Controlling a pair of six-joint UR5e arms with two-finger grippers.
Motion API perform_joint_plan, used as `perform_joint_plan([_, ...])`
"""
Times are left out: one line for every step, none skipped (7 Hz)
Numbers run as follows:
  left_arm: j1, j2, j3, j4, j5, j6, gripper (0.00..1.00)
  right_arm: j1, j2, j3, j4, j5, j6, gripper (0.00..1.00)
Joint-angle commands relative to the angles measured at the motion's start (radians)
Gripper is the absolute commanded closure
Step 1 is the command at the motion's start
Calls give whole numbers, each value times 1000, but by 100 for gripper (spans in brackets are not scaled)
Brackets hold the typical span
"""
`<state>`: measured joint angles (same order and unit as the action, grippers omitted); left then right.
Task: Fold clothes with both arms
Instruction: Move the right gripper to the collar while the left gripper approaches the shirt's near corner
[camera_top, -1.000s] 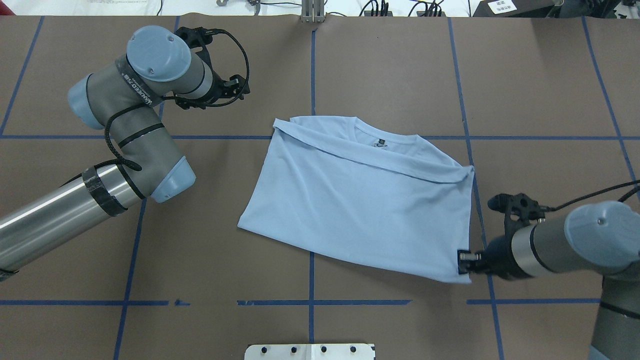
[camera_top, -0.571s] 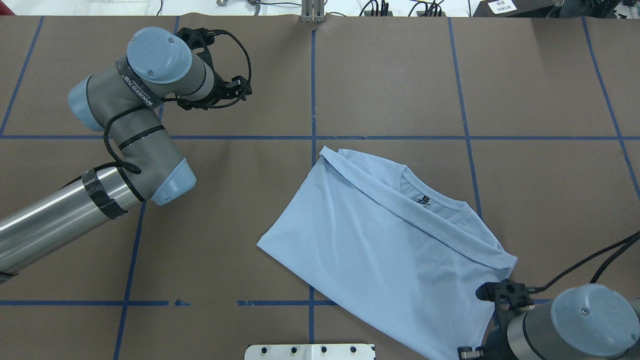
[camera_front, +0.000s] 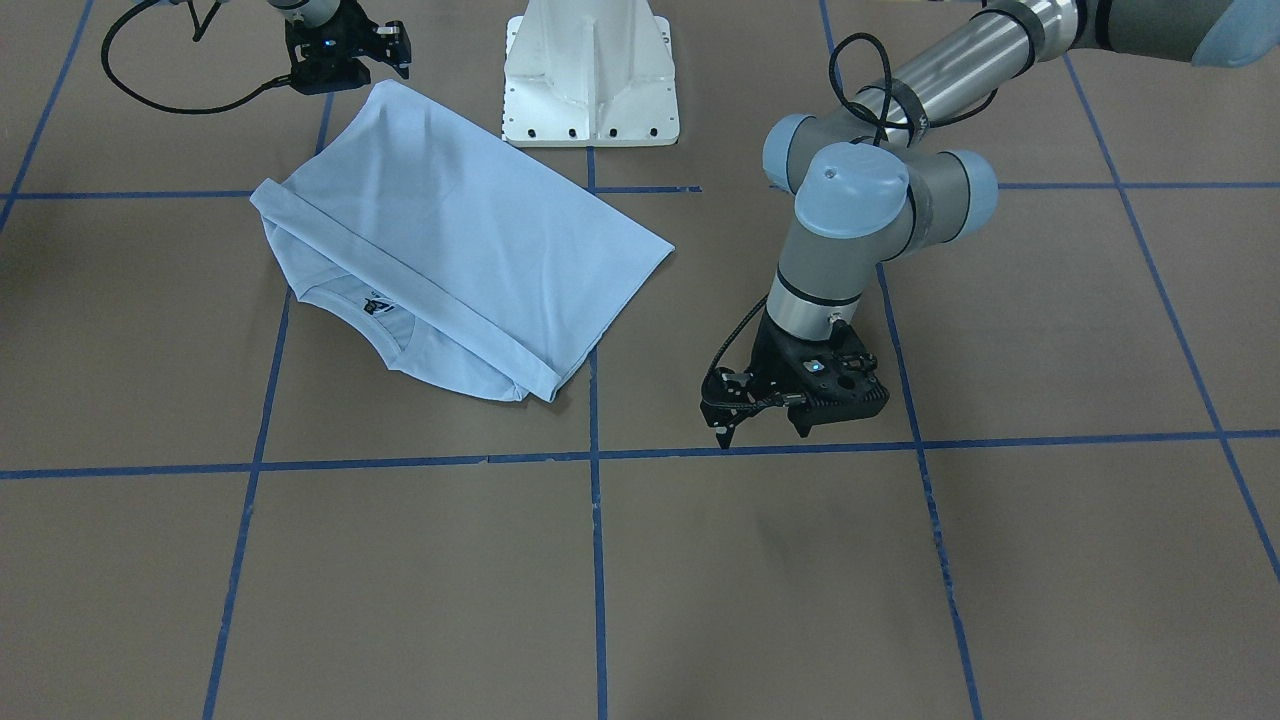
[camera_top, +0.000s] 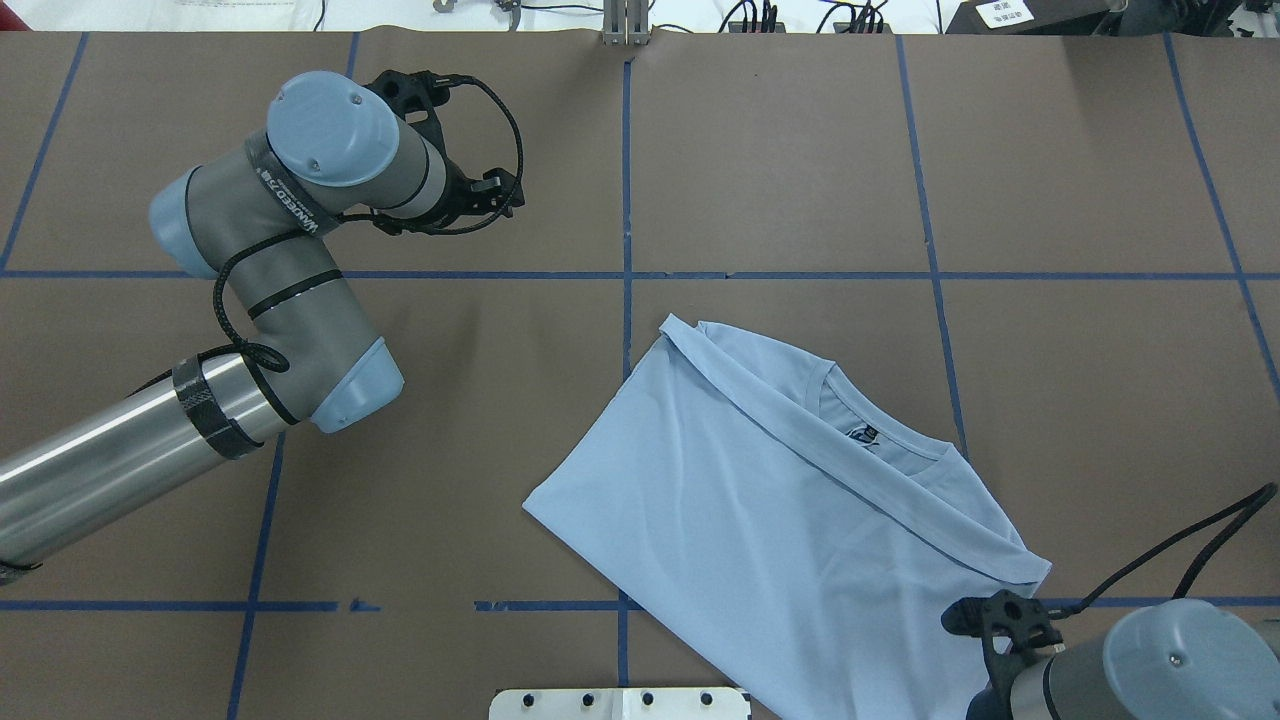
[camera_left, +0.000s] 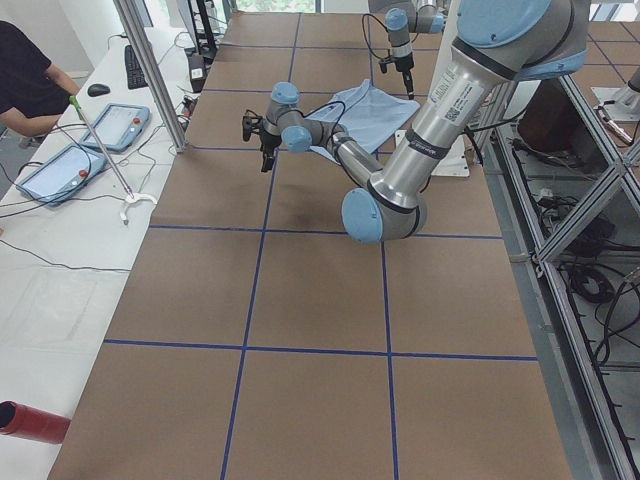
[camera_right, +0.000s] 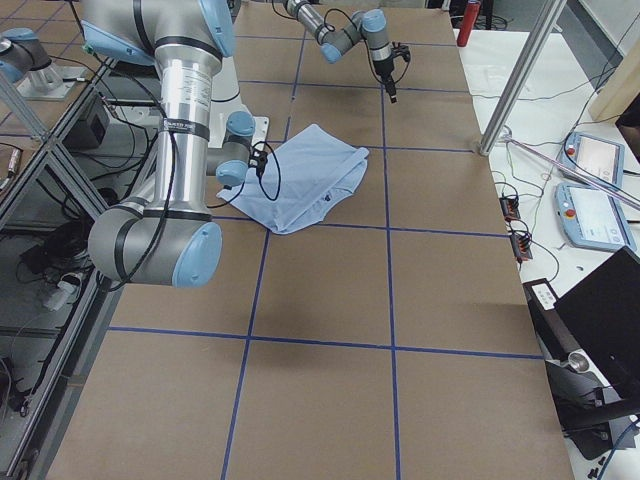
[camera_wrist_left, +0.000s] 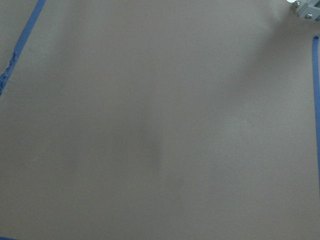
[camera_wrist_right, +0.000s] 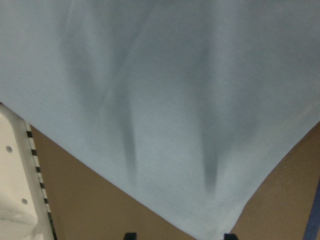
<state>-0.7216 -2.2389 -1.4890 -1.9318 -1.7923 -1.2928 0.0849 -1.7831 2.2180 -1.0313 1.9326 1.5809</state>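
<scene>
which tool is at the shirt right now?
The right tool, at the shirt's corner by the white base; the left tool hangs over the table, apart from it.

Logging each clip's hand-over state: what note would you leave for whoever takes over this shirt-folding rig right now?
Pale light-blue T-shirt: partly folded, lying askew on the brown table at the robot's right, near the white pedestal.
Left gripper: jaws open, empty, clear of the shirt.
Right gripper: jaws look open over the shirt's near corner.
Done: one fold across below the collar.
Left: remaining folds.
</scene>
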Motion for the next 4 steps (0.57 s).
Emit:
perform_joint_plan([43, 42, -112, 17, -54, -22, 1, 213, 11, 46, 0, 9, -5, 0])
perform_joint_plan([98, 91, -211, 49, -68, -78, 1, 305, 65, 46, 0, 11, -12, 0])
perform_joint_plan([169, 107, -277, 113, -67, -185, 1, 376, 88, 45, 0, 8, -13, 0])
perform_joint_plan([227, 108, -307, 155, -61, -297, 1, 436, 115, 40, -1, 5, -15, 0])
